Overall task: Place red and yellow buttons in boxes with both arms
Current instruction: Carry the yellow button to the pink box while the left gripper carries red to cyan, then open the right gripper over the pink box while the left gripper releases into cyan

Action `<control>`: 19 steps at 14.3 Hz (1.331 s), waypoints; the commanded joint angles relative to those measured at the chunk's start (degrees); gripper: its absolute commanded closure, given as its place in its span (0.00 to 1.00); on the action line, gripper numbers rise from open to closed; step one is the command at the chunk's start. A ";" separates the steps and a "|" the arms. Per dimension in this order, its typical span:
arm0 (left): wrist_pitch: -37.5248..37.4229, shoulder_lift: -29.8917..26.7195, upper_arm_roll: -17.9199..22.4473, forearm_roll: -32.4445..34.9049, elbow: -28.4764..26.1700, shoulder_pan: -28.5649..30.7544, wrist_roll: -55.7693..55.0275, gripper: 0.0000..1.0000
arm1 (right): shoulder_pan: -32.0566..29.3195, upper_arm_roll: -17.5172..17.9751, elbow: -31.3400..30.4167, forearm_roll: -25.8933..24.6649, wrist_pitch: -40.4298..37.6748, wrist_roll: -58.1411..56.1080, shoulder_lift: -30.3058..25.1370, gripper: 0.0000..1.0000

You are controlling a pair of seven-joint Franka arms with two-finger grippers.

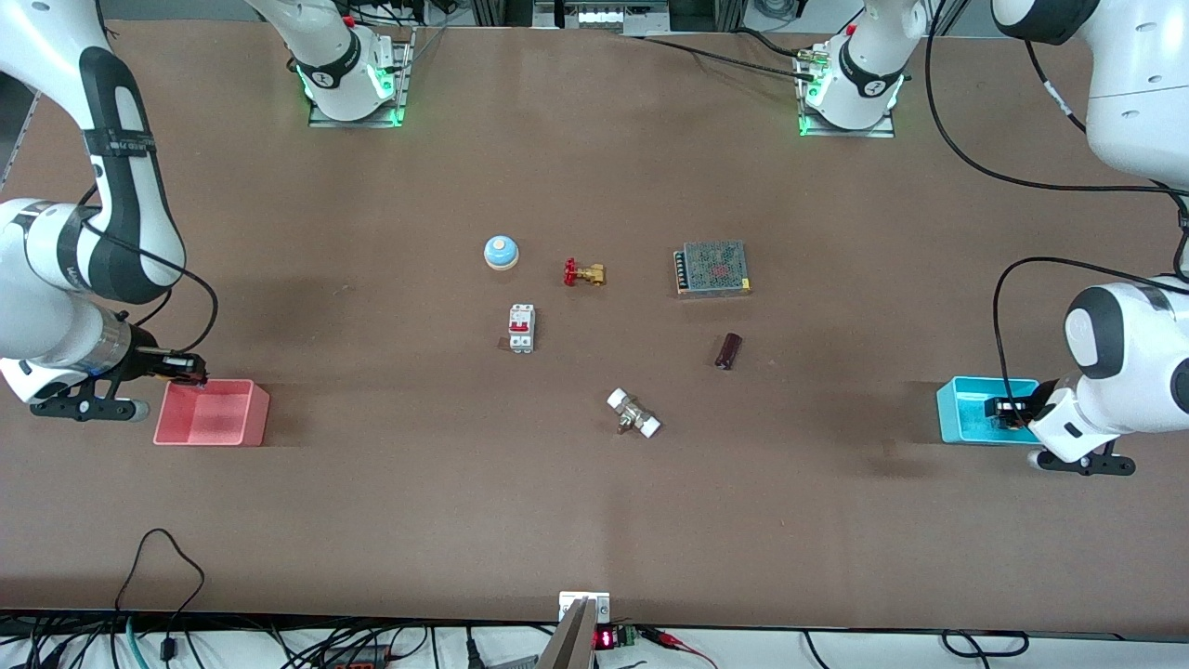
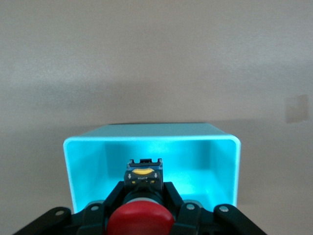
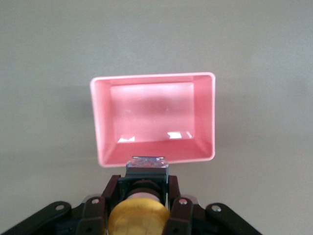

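My left gripper [image 1: 1001, 409] is shut on the red button [image 2: 140, 219], red cap toward the wrist and black base [image 2: 144, 175] pointing into the cyan box [image 1: 966, 432]; it hangs over that box [image 2: 85, 161] at the left arm's end of the table. My right gripper [image 1: 190, 372] is shut on the yellow button [image 3: 139, 216], whose base [image 3: 146, 169] hangs over the near rim of the salmon-pink box [image 3: 102, 122]. That pink box [image 1: 251, 409] sits at the right arm's end and is empty inside.
Mid-table lie a blue dome bell [image 1: 501, 252], a brass valve with red handle [image 1: 583, 273], a white circuit breaker [image 1: 521, 328], a grey power supply [image 1: 712, 268], a dark cylinder [image 1: 728, 351] and a white-ended fitting [image 1: 633, 413].
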 commanded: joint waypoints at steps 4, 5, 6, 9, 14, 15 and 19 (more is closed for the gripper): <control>6.18 0.17 -0.46 -0.14 -4.23 0.89 1.12 0.76 | -0.57 -0.54 0.85 4.64 5.49 -0.95 4.86 0.75; 6.18 0.17 -0.46 -0.14 -4.23 0.98 1.03 0.76 | -0.57 -0.54 0.85 4.64 5.67 -0.95 5.21 0.75; 6.18 0.17 -0.55 -0.14 -4.41 0.98 1.03 0.76 | -0.57 -0.54 0.85 4.64 6.28 -0.95 6.09 0.74; 6.18 0.17 -0.72 -2.06 -4.93 0.98 1.03 0.76 | -0.57 -0.54 0.85 4.38 10.23 -1.12 7.93 0.72; 6.27 0.17 -0.64 -2.51 -5.02 0.98 1.29 0.75 | -0.48 -0.45 0.85 4.38 13.49 -1.30 10.57 0.72; 6.27 0.35 -0.64 -2.51 -5.02 0.98 1.29 0.75 | -0.48 -0.45 0.85 4.29 13.49 -1.38 10.58 0.71; 10.47 1.05 -0.64 -2.51 -7.13 1.24 1.38 0.66 | -0.48 -0.36 0.85 4.29 13.49 -1.39 10.58 0.41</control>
